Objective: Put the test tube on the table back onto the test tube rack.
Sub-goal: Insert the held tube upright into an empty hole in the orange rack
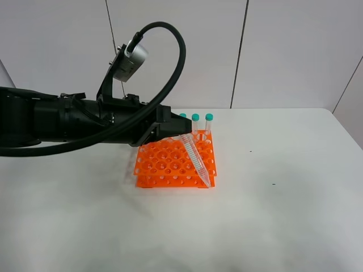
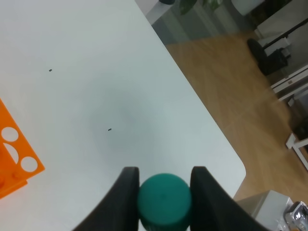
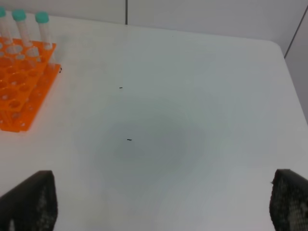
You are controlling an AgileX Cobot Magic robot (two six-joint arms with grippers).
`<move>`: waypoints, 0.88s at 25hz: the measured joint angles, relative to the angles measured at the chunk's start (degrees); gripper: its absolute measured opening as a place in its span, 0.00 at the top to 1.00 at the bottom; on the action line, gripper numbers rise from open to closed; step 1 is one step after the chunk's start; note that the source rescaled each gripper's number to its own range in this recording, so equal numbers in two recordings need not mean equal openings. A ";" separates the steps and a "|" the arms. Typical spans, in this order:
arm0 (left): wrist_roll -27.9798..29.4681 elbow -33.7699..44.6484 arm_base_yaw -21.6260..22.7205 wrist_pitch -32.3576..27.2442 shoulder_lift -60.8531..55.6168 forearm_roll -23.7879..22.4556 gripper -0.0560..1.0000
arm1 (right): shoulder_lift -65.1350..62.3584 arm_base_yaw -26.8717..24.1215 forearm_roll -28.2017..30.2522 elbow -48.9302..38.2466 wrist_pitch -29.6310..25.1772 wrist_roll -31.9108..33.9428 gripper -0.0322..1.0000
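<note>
Left gripper (image 1: 170, 131) clamped on the teal-capped clear test tube (image 1: 196, 160), tilted over the orange holed rack (image 1: 164, 165); right gripper (image 3: 159, 207) apart. Risk: the slanted tip misses its hole and jams.

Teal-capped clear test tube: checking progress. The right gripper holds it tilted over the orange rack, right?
No: the left gripper holds the teal-capped clear test tube tilted over the orange plastic rack, as the left wrist view shows.
</note>
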State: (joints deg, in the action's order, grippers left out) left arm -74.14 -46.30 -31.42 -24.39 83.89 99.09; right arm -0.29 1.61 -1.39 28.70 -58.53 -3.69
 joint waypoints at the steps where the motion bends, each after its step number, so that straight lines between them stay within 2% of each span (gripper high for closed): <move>1: 0.00 0.00 0.00 0.00 -0.30 0.00 0.95 | 0.00 0.00 0.00 0.00 0.00 0.00 0.02; 15: 1.75 0.00 0.06 0.32 -18.26 -0.07 0.95 | 0.00 0.00 0.00 0.00 0.00 0.00 0.02; 18: 1.75 0.00 0.06 1.93 -20.05 -2.51 0.95 | 0.00 0.00 0.00 0.00 0.00 0.00 0.02; 22: 1.75 0.00 0.06 5.22 -20.27 -9.51 0.95 | 0.00 0.00 0.00 0.00 0.00 0.00 0.02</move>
State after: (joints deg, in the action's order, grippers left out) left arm -72.38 -46.30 -31.36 -19.17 63.62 89.58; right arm -0.29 1.61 -1.39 28.70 -58.53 -3.69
